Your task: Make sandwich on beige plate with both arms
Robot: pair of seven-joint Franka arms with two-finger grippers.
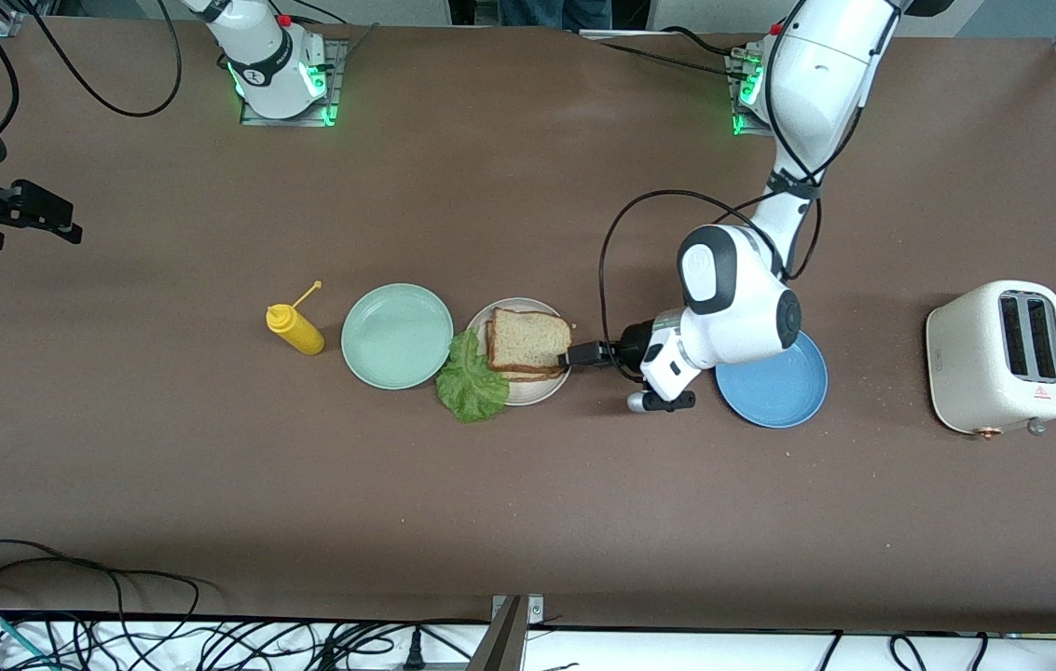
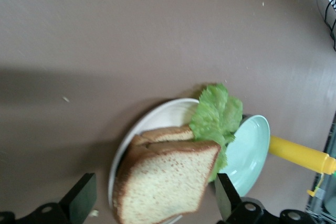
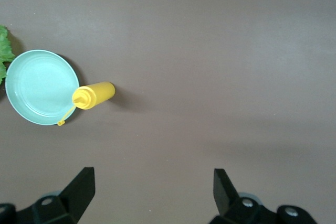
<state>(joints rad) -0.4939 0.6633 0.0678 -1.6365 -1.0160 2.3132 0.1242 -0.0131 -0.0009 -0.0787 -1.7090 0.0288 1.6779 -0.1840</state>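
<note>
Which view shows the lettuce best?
The front view: the whole lettuce shows, hanging over the beige plate rim. The left wrist view shows it partly hidden by bread; the right wrist view catches only its edge.

Bright, even overhead light; soft shadows; left wrist view blurred.

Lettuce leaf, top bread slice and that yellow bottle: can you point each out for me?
lettuce leaf (image 1: pixel 472 382), front view, middle of the leaf where it hangs past the plate's edge.
top bread slice (image 1: pixel 528 339), front view, centre of its upper face.
yellow bottle (image 1: pixel 296 331), front view, middle of its body.
</note>
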